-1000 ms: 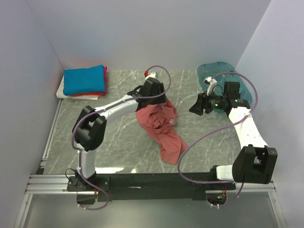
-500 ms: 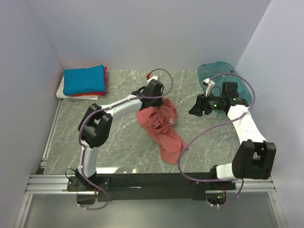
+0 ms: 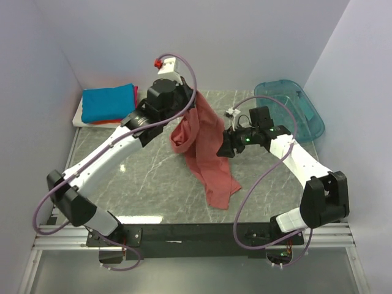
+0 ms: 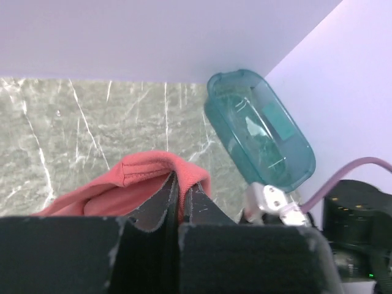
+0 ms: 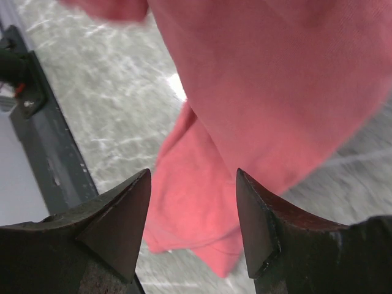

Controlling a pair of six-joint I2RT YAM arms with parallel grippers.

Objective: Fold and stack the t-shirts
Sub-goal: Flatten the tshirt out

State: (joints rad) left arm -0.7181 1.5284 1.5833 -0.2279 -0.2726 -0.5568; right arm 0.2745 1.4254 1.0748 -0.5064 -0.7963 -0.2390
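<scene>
1. From above, my left gripper (image 3: 191,97) is high over the back middle of the marble-patterned table (image 3: 141,177). The salmon-pink t-shirt (image 3: 205,153) hangs from it.
2. My left wrist view adds what the top view hides: the jaws are pressed tight together on a stitched hem fold of the cloth (image 4: 150,177), with the left gripper's tips (image 4: 179,187) nearly touching.
3. My right gripper (image 3: 224,149) sits just beside the hanging shirt. In its own view the jaws (image 5: 193,184) stand wide apart and hold nothing, with pink cloth (image 5: 275,92) filling the space beyond them.
4. The shirt is soft, matte and creased. Its long axis runs from my left grip down towards the near right, and its lower end lies crumpled on the table.
5. The teal bin (image 3: 294,109) is smooth, translucent plastic with rounded corners, at the back right.
6. Only the top view shows the folded stack (image 3: 109,103) at the back left: blue on top, with red and white edges below.
</scene>
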